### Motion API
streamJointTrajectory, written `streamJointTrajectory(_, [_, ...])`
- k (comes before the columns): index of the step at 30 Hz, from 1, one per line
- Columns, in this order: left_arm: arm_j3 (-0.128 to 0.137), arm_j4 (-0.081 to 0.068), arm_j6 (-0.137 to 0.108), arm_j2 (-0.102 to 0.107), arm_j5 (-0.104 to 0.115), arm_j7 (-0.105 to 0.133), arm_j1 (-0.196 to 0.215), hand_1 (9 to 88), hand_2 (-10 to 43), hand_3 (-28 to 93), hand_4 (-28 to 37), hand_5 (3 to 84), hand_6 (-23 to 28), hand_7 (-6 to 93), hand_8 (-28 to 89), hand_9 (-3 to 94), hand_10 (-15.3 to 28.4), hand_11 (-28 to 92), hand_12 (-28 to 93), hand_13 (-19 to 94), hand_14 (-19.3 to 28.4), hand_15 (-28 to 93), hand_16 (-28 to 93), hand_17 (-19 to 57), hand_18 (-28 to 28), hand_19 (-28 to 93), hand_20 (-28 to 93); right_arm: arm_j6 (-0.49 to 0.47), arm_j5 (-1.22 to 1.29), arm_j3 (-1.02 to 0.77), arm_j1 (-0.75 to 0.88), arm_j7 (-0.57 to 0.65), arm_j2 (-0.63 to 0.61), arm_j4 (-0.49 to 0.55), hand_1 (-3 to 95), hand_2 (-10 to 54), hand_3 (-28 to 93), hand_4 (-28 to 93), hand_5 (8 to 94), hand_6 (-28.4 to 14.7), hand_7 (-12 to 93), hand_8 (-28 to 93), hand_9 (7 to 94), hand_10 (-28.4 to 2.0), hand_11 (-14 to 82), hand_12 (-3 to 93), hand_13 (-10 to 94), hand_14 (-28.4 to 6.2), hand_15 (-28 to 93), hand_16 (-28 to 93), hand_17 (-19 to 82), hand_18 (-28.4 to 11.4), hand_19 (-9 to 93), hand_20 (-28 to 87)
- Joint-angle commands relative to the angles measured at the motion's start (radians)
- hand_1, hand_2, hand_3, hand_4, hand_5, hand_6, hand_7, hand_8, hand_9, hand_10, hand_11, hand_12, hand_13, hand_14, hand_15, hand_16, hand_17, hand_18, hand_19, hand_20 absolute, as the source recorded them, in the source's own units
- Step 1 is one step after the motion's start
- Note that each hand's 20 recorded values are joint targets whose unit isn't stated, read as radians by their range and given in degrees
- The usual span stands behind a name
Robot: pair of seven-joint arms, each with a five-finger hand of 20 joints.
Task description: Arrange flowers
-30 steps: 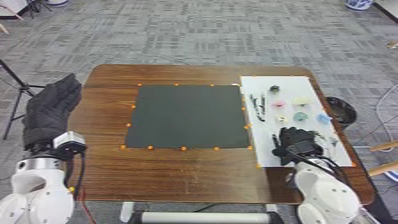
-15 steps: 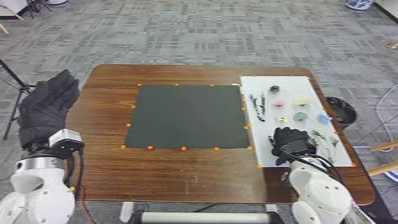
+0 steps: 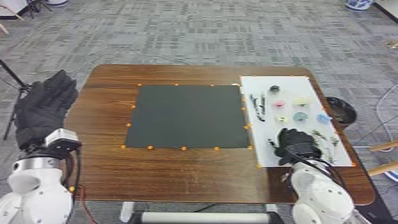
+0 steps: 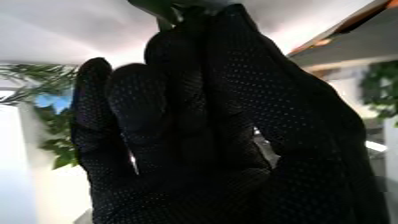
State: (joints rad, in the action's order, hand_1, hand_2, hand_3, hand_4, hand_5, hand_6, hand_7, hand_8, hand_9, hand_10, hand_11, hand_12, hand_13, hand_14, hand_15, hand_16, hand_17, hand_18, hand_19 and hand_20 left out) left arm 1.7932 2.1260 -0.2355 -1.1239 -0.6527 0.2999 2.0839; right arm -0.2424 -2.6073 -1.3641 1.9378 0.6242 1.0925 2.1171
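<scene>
Pinching a dark-green leaf [image 4: 158, 9] btwn thumb & fingertips, R hand [image 3: 298, 142] is at the white sheet's [image 3: 272, 160] near end, leaf right at the tips, w/ blue flower [image 3: 323, 119] beyond.

The floor [image 3: 204, 40] is of grey carpet, with pattern of many small rectangles. Far on the right there is a blue-and-white pot [image 3: 359, 4]. At the left stands a dark tripod [image 3: 22, 88]. Near the right side of the brown table [image 3: 178, 175] are pale wooden legs [image 3: 386, 145].
</scene>
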Motion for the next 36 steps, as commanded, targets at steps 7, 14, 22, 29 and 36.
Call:
streamJointTrajectory(7, [0.048, 0.004, 0.033, -0.002, 0.122, 0.036, 0.092, 27.1, 14.3, 75, -28.3, 50.0, 9.5, 10.9, -9, 37.5, 15.6, 21, 6, 26, 15.9, 26, -6, -6.1, 14.2, 39, 6, 0.173, 0.249, 0.129, -0.248, 0.048, -0.036, 0.007, 53.6, -9.5, 70, -20, 62.2, 1.0, 67, 8, 75.6, -9.2, 31.8, 61.5, 68, -10.0, 63, 45, 35, -23.5, 77, 36])
streamJointTrajectory(14, [0.099, -0.013, 0.079, 0.009, 0.216, 0.044, 0.123, 26.9, 13.7, 75, -28.3, 49.2, 9.1, 10.7, -9, 37.1, 15.3, 21, 6, 26, 15.9, 25, -6, -6.0, 14.0, 38, 6, 0.172, 0.389, 0.277, -0.495, 0.074, 0.025, -0.062, 52.9, -9.5, 69, -18, 62.6, 1.6, 68, 7, 76.2, -9.4, 32.2, 61.6, 68, -11.4, 65, 44, 36, -24.1, 79, 36])
streamJointTrajectory(22, [0.130, -0.030, 0.131, 0.022, 0.225, 0.005, 0.164, 26.7, 13.2, 74, -28.3, 47.5, 8.3, 9.8, -9, 36.0, 14.5, 19, 6, 25, 15.4, 23, -6, -6.2, 13.7, 36, 6, 0.163, 0.599, 0.418, -0.713, 0.109, 0.163, -0.243, 52.7, -9.5, 68, -16, 62.8, 2.0, 69, 5, 76.2, -9.6, 33.2, 61.4, 69, -12.5, 67, 40, 36, -24.8, 81, 35])
streamJointTrajectory(29, [0.127, -0.014, 0.082, 0.029, 0.246, 0.030, 0.198, 26.7, 13.1, 74, -28.3, 47.1, 8.2, 9.5, -9, 35.7, 14.4, 18, 7, 25, 15.3, 23, -5, -6.2, 13.6, 36, 7, 0.177, 0.726, 0.491, -0.808, 0.228, 0.295, -0.408, 52.9, -9.5, 68, -16, 62.7, 2.1, 70, 4, 76.1, -9.8, 33.8, 61.3, 69, -12.5, 68, 38, 36, -25.0, 81, 35])
streamJointTrajectory(36, [0.115, -0.003, 0.070, 0.046, 0.275, 0.056, 0.209, 26.7, 12.9, 74, -28.3, 48.0, 8.4, 10.2, -9, 36.8, 14.6, 19, 7, 26, 15.2, 24, -5, -6.2, 13.7, 36, 7, 0.164, 0.720, 0.562, -0.838, 0.286, 0.377, -0.514, 53.1, -9.5, 68, -16, 62.8, 1.9, 70, 4, 75.9, -9.9, 34.9, 61.2, 69, -12.7, 69, 38, 36, -25.4, 81, 34])
